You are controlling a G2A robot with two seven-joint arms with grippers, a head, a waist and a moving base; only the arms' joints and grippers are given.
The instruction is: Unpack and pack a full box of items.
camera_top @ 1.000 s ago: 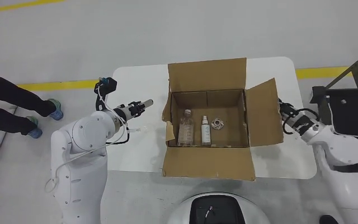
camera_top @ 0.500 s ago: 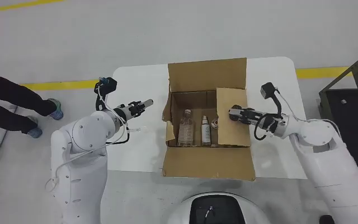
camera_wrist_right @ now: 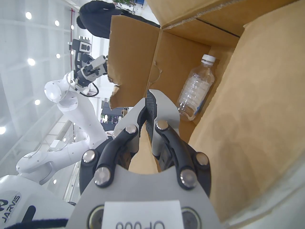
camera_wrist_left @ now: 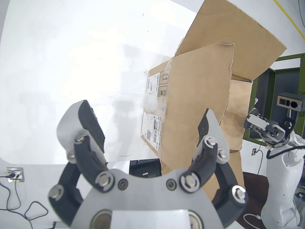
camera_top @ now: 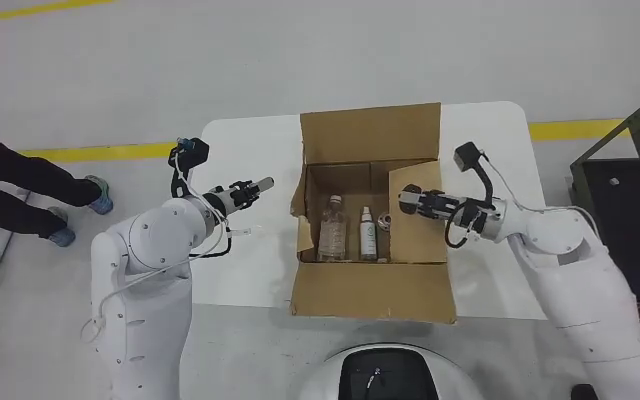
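Pushing box flap point(camera_top: 425, 178): right gripper point(camera_top: 404, 199) clenched | left gripper point(camera_wrist_left: 145, 109) released | bottle point(camera_top: 332, 230) lying flat, cap toward far wall

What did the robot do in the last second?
The right gripper swung in from the side, pushed the right flap and folded it inward over the box. The left gripper, water bottle and spray bottle stayed put.

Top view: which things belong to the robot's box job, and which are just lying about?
Job: cardboard box, its flap pushed in by the right gripper, clear bottle, spray bottle, small ring fitting, open left gripper.
Lying about: green-framed cabinet, yellow floor line.
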